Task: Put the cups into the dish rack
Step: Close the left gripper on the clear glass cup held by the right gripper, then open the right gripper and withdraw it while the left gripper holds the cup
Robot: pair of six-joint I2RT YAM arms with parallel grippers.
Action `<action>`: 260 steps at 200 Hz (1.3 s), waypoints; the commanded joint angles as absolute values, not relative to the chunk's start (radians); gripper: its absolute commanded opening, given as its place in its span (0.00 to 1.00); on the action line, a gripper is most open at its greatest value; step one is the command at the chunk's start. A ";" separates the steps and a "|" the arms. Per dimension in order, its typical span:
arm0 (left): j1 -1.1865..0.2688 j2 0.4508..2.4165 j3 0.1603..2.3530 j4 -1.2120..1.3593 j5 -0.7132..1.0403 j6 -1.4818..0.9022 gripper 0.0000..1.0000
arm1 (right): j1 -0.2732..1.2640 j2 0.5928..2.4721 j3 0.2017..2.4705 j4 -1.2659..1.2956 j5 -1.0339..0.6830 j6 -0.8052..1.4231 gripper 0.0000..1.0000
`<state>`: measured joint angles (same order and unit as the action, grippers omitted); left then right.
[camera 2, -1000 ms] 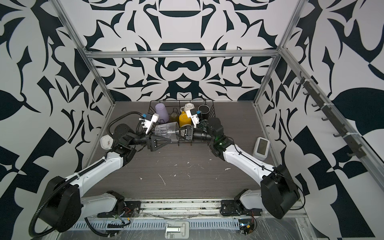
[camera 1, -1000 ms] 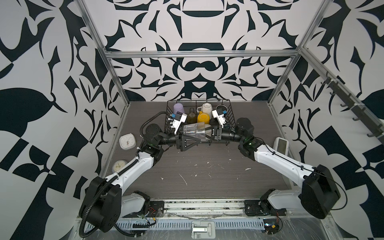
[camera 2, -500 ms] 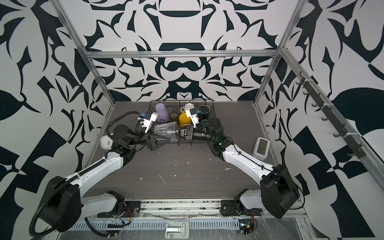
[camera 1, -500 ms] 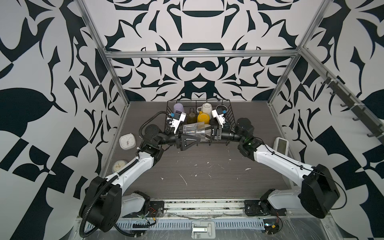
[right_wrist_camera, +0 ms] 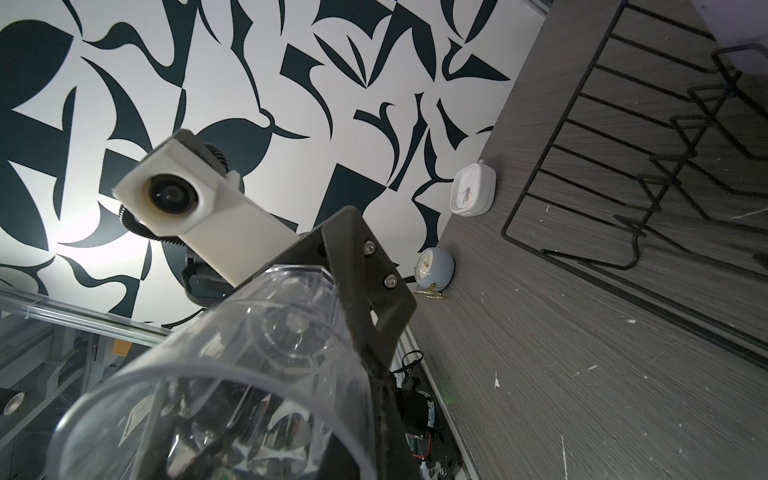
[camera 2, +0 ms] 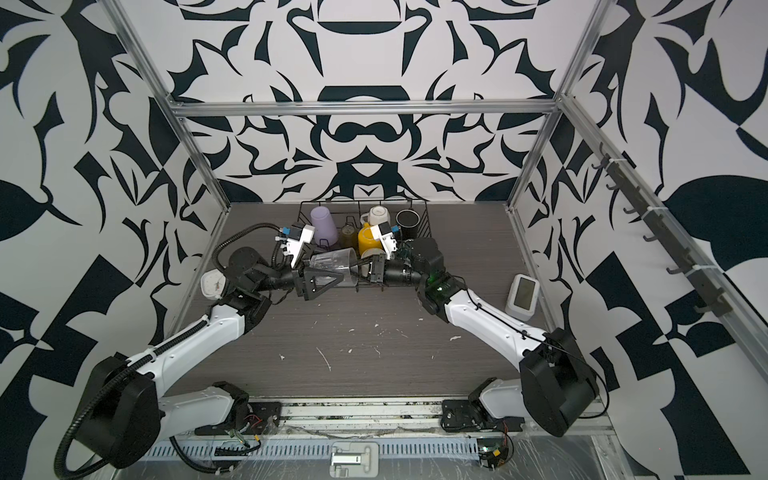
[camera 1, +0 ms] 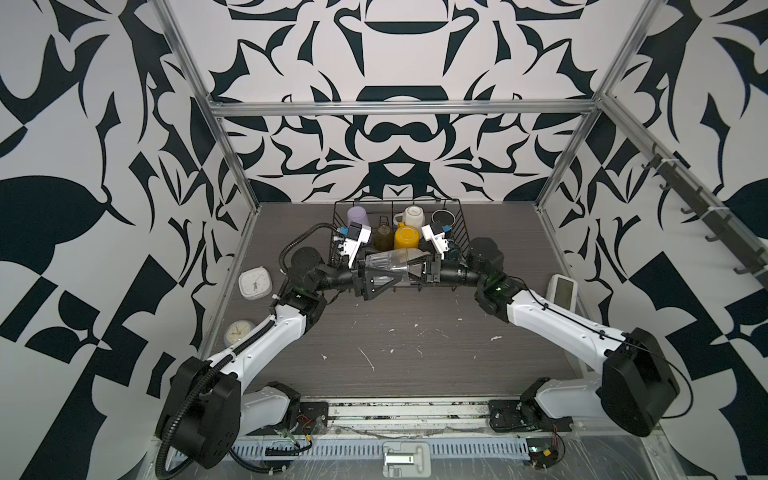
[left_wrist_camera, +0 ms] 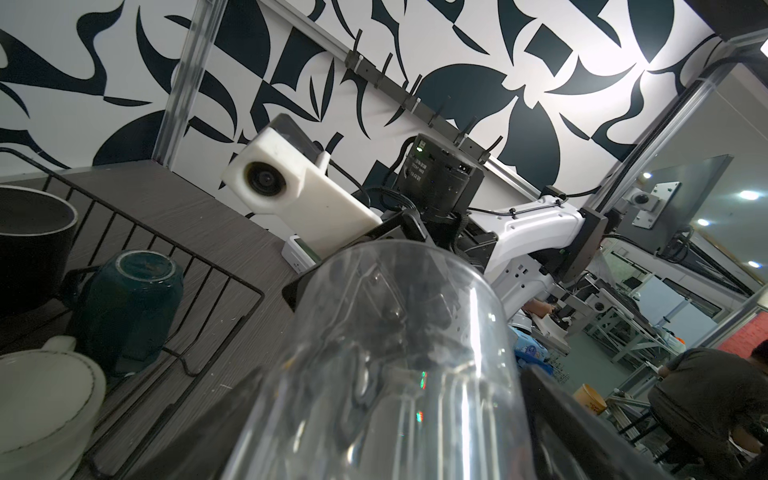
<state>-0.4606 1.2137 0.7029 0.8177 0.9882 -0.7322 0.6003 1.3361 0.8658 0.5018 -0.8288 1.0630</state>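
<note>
A clear glass (camera 1: 388, 259) (camera 2: 332, 262) lies on its side in the air, just above the front edge of the black wire dish rack (camera 1: 457, 224) (camera 2: 426, 226). My right gripper (camera 1: 415, 267) is shut on its rim. My left gripper (camera 1: 392, 270) stands open with its fingers (right_wrist_camera: 365, 266) on either side of the glass's base end; I cannot tell whether they touch it. The rack holds a lilac tumbler (camera 1: 358, 217), amber glass (camera 1: 383, 237), yellow mug (camera 1: 406, 236), white mug (camera 1: 413, 215), black mug (camera 1: 441, 216) and an upturned teal mug (left_wrist_camera: 133, 299).
A square white clock (camera 1: 255, 282) and a round clock (camera 1: 239, 332) sit by the left wall. A white display unit (camera 1: 563, 293) stands by the right wall. A rail of hooks (camera 1: 685, 195) runs along that wall. White specks dot the tabletop.
</note>
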 commanded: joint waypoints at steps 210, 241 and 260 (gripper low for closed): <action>-0.426 1.084 0.806 0.422 0.899 -0.492 0.00 | 0.602 1.297 0.872 0.510 -0.764 1.030 0.35; -0.423 1.059 0.841 0.284 0.841 -0.421 0.00 | 0.591 1.272 0.874 0.437 -0.742 0.984 0.50; -0.422 1.055 0.884 0.162 0.791 -0.365 0.00 | 0.581 1.238 0.885 0.309 -0.693 0.908 0.57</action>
